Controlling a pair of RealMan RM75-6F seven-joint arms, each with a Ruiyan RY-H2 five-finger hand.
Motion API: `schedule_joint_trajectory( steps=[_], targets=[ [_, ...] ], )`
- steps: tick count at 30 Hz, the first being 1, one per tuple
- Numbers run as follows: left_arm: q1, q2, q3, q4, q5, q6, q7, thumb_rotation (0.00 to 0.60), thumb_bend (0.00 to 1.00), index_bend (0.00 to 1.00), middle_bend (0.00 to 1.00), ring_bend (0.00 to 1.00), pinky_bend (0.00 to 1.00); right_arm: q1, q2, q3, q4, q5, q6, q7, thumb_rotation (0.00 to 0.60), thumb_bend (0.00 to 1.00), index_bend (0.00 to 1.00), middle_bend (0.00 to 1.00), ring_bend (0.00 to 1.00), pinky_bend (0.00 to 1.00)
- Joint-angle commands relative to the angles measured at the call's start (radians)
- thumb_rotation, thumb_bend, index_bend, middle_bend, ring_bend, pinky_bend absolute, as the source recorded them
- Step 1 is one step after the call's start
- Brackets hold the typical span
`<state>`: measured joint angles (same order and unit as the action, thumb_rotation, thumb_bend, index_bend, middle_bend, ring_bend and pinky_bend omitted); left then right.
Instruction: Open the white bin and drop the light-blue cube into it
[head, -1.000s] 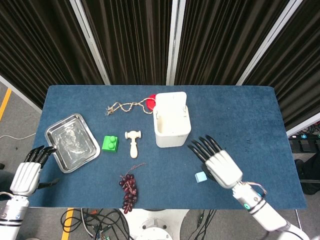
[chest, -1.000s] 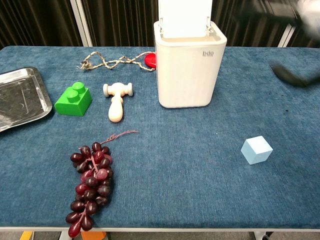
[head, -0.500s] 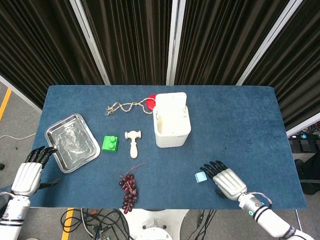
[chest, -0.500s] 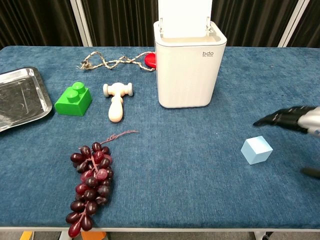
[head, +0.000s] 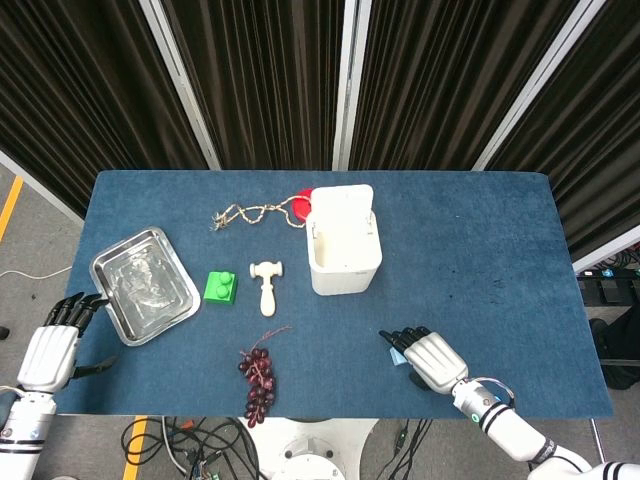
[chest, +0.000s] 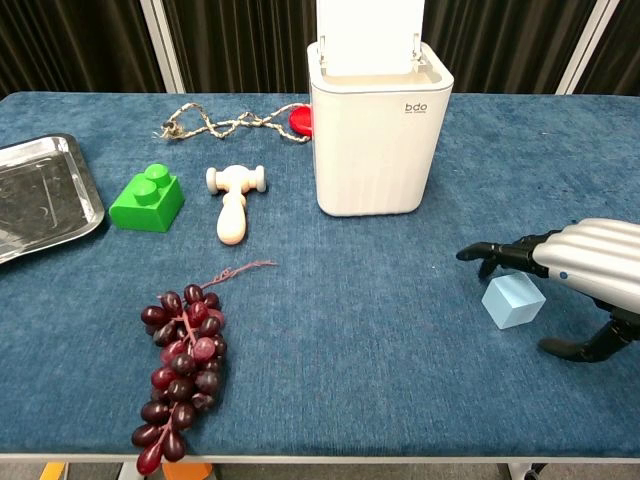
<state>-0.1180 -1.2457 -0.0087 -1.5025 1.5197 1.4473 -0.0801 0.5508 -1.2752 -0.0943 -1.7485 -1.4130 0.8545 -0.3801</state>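
Right hand: right hand (chest: 590, 272) hovers palm-down over the light-blue cube (chest: 513, 301), fingers (chest: 500, 254) extended and apart, thumb low at the cube's 4 o'clock; holding nothing.
Cube: on the table (chest: 400, 400), at 5 o'clock from the white bin (chest: 378, 140).
View difference: the chest view shows the cube bare beneath the fingers; in the head view the right hand (head: 425, 357) covers only part of the cube (head: 397, 352).
Left hand: left hand (head: 55, 345) shows only in the head view, off the table's 8 o'clock edge, fingers spread, empty.
Bin: lid (head: 342, 207) up; interior shows nothing inside.
Tray: metal tray (head: 145, 283), at the bin's 9 o'clock, holds nothing discernible.
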Motion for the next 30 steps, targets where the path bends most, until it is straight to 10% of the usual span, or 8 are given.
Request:
schedule_joint_trajectory(
  steps=[1, 12, 21, 27, 30],
  targets=[
    [0.0, -0.002, 0.001, 0.004, -0.001, -0.002, -0.001, 0.6, 0.05, 0.19, 0.14, 0.07, 0.12, -0.012, -0.018, 0.001, 0.023, -0.023, 0.026, 0.015, 0.6, 0.29, 0.46, 0.47, 0.45, 0.6],
    [0.001, -0.003, 0.001, 0.003, 0.001, -0.002, -0.002, 0.6, 0.05, 0.19, 0.14, 0.07, 0.12, -0.032, 0.017, 0.038, -0.017, -0.129, 0.165, 0.072, 0.6, 0.34, 0.72, 0.63, 0.59, 0.71],
    [-0.003, -0.005, 0.0, 0.003, 0.008, -0.003, 0.001, 0.6, 0.05, 0.19, 0.14, 0.07, 0.12, 0.042, 0.031, 0.28, -0.095, -0.144, 0.33, 0.093, 0.6, 0.31, 0.72, 0.63, 0.59, 0.7],
    [-0.003, -0.002, -0.001, 0.001, 0.003, -0.005, -0.001, 0.6, 0.05, 0.19, 0.14, 0.07, 0.12, 0.193, -0.138, 0.413, 0.083, -0.003, 0.237, 0.018, 0.6, 0.28, 0.69, 0.61, 0.58, 0.68],
    [0.0, -0.004, -0.001, 0.005, -0.002, -0.006, -0.007, 0.6, 0.05, 0.19, 0.14, 0.07, 0.12, 0.274, -0.23, 0.455, 0.199, 0.108, 0.16, -0.031, 0.6, 0.22, 0.55, 0.47, 0.37, 0.52]
  ],
)
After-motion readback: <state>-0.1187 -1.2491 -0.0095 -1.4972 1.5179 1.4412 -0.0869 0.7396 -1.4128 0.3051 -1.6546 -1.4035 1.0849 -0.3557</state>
